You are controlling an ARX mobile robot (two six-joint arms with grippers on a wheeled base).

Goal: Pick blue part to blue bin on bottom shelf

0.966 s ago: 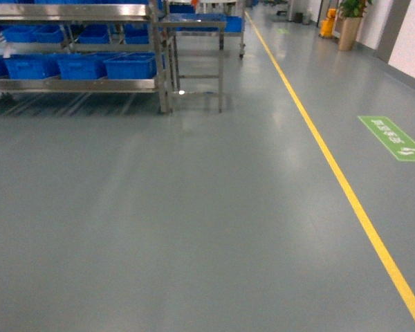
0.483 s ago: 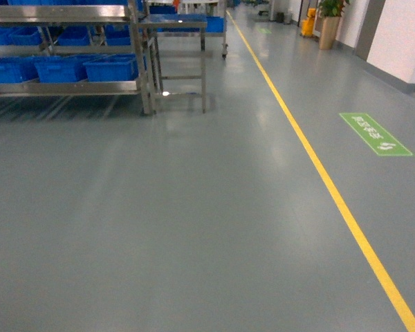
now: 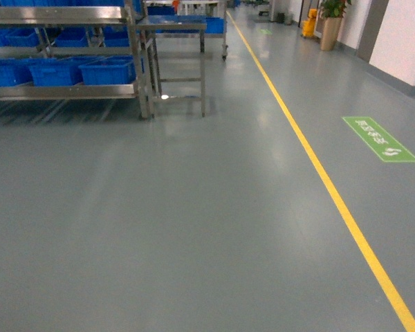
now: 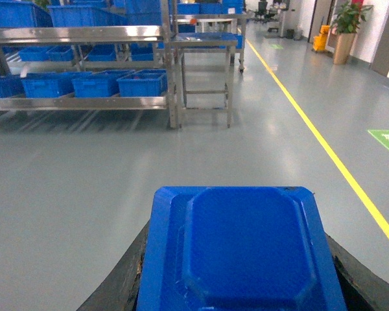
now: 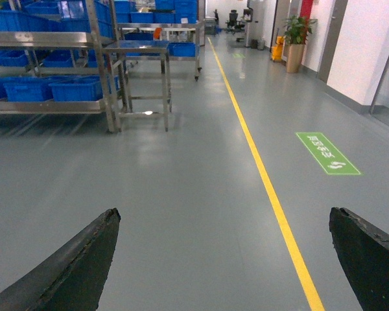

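Two things have shifted in the last second: the rack point(image 3: 62, 52) has slid leftward across the head view and then steadied; you have been turning, and open floor point(image 3: 194, 221) still lies between you and it. Your left gripper point(image 4: 240, 259) is clamped on the blue part point(image 4: 243, 249), which fills the lower wrist view; your right gripper point(image 5: 223, 259) hangs with its fingers wide apart and nothing between them. Blue bins point(image 3: 107, 69) sit along the bottom shelf point(image 3: 62, 91), by the rack's right-hand post; the steel table point(image 3: 176, 28) stands just beside that post, so I judge your clearest approach is from the front; the yellow line point(image 3: 332, 194) bounds your right.
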